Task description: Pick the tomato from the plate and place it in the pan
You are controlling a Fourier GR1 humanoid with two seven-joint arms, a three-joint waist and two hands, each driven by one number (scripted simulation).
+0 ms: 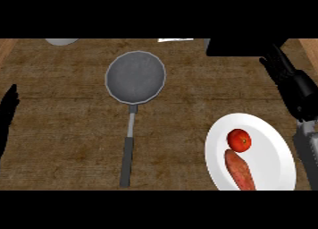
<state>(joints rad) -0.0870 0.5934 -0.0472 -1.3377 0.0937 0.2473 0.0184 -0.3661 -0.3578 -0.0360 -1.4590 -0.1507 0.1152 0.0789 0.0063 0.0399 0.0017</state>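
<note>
Right hand (pixel 294 87): fingers straight, holding nothing, forearm along the right edge, beyond the plate (pixel 275 154). Tomato (pixel 239 140) lies on the plate, just beside a sweet potato (pixel 239 171). Pan (pixel 136 76) sits left of the plate, apart. Left hand (pixel 3 117) rests open at the left edge.

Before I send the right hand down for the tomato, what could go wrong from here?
1. The tomato lies against the sweet potato on the plate; closing on it might catch or shove the sweet potato.
2. The tomato is round, so a glancing touch from the open right hand could roll it across the plate.
3. The pan has its long handle pointing toward the robot; a low carry could bump it and turn the pan.
</note>
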